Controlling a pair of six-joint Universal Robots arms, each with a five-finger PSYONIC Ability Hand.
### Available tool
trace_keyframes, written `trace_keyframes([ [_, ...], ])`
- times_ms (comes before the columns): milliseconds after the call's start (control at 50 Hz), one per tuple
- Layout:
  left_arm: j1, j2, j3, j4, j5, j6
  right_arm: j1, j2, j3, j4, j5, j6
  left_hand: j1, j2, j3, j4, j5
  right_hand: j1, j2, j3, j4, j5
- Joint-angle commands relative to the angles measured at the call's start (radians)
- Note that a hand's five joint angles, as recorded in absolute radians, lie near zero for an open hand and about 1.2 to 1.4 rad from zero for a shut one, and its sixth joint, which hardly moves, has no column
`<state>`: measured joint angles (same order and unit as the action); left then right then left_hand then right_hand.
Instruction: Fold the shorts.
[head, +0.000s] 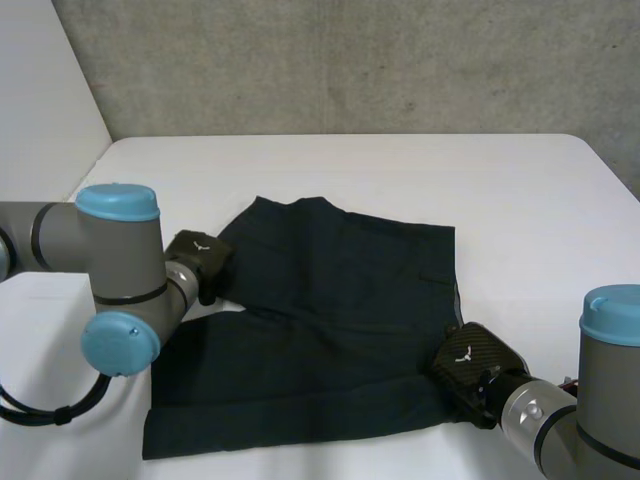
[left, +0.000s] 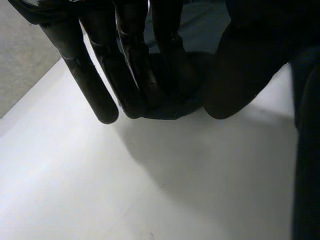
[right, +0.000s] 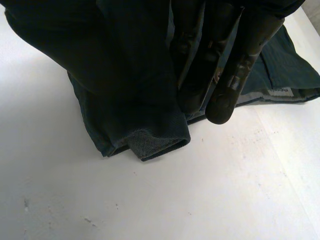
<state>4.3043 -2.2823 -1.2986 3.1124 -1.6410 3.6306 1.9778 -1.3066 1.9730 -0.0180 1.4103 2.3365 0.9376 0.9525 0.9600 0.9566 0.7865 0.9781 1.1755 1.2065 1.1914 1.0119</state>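
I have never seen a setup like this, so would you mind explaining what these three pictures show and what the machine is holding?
This is a robot with two arms at a white table, each ending in a black hand. The head view looks down from a camera between and behind the arms, so the left arm is at its left. The other two pictures come from cameras on the wrists, each looking along its own hand's palm. Dark shorts lie spread on the table. The left hand is at the shorts' left edge, and its wrist view shows cloth pinched between the fingers and the thumb. The right hand is at the near right corner, and its wrist view shows that corner gripped between thumb and fingers.
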Motion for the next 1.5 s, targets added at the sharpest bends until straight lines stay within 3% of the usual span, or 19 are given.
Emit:
trace_keyframes([
  [20, -0.006, 0.125, -0.063, -0.003, -0.003, -0.052, -0.007, 0.0, 0.003, -0.013, -0.001, 0.001, -0.652, -0.667, -0.674, -0.671, -0.675, 0.418, 0.221, 0.19, 0.205, 0.21],
  [220, 0.003, 0.397, -0.241, -0.006, 0.01, -0.085, -0.005, -0.002, 0.014, -0.048, 0.003, 0.003, -0.604, -0.619, -0.626, -0.623, -0.627, 0.418, 0.221, 0.19, 0.205, 0.21],
  [380, -0.05, 0.65, -0.482, -0.217, 0.085, -0.145, -0.004, -0.002, 0.017, -0.053, 0.003, 0.006, -0.58, -0.595, -0.603, -0.599, -0.604, 0.418, 0.221, 0.19, 0.205, 0.21],
  [440, -0.067, 0.678, -0.543, -0.235, 0.102, -0.142, -0.004, -0.002, 0.015, -0.053, 0.001, 0.02, -0.577, -0.592, -0.6, -0.596, -0.601, 0.418, 0.221, 0.19, 0.205, 0.21],
  [660, -0.066, 0.636, -0.732, -0.118, 0.095, -0.101, -0.005, -0.003, 0.017, -0.053, -0.004, 0.053, -0.571, -0.586, -0.594, -0.59, -0.595, 0.418, 0.221, 0.19, 0.205, 0.21],
  [740, -0.069, 0.613, -0.749, -0.087, 0.092, -0.102, -0.008, -0.011, 0.018, -0.051, 0.001, 0.053, -0.466, -0.481, -0.488, -0.485, -0.49, 0.418, 0.221, 0.19, 0.205, 0.21],
  [840, -0.08, 0.583, -0.745, -0.049, 0.046, -0.102, -0.008, -0.026, 0.018, -0.04, 0.006, 0.053, 0.41, 0.395, 0.387, 0.391, 0.386, 0.418, 0.221, 0.19, 0.205, 0.21],
  [860, -0.081, 0.584, -0.743, -0.04, 0.035, -0.102, -0.008, -0.034, 0.018, -0.039, 0.007, 0.053, 0.458, 0.443, 0.436, 0.439, 0.435, 0.418, 0.221, 0.19, 0.205, 0.21],
  [960, -0.104, 0.609, -0.74, -0.029, -0.005, -0.101, -0.007, -0.112, 0.027, -0.008, 0.01, 0.04, 0.459, 0.444, 0.436, 0.44, 0.435, 0.418, 0.221, 0.19, 0.205, 0.21],
  [1040, -0.118, 0.681, -0.751, -0.061, -0.002, -0.089, -0.007, -0.189, 0.027, 0.136, 0.001, 0.021, 0.459, 0.444, 0.436, 0.44, 0.435, 0.418, 0.221, 0.19, 0.205, 0.21],
  [1140, -0.147, 0.764, -0.778, -0.223, 0.012, 0.029, -0.013, -0.258, 0.053, 0.439, -0.019, -0.119, 0.459, 0.444, 0.436, 0.44, 0.435, 0.418, 0.221, 0.19, 0.205, 0.21],
  [1220, -0.17, 0.764, -0.768, -0.291, 0.007, 0.117, -0.057, -0.276, 0.058, 0.529, -0.033, -0.227, 0.459, 0.444, 0.436, 0.44, 0.435, 0.418, 0.221, 0.19, 0.205, 0.21],
  [1360, -0.173, 0.693, -0.647, -0.213, -0.005, 0.151, -0.096, -0.272, -0.017, 0.414, -0.053, -0.146, 0.459, 0.444, 0.436, 0.44, 0.435, 0.418, 0.221, 0.19, 0.205, 0.21],
  [1500, -0.172, 0.528, -0.452, -0.009, -0.022, 0.152, -0.096, -0.2, -0.094, 0.304, -0.04, -0.04, 0.459, 0.444, 0.436, 0.44, 0.435, 0.418, 0.221, 0.19, 0.205, 0.21],
])
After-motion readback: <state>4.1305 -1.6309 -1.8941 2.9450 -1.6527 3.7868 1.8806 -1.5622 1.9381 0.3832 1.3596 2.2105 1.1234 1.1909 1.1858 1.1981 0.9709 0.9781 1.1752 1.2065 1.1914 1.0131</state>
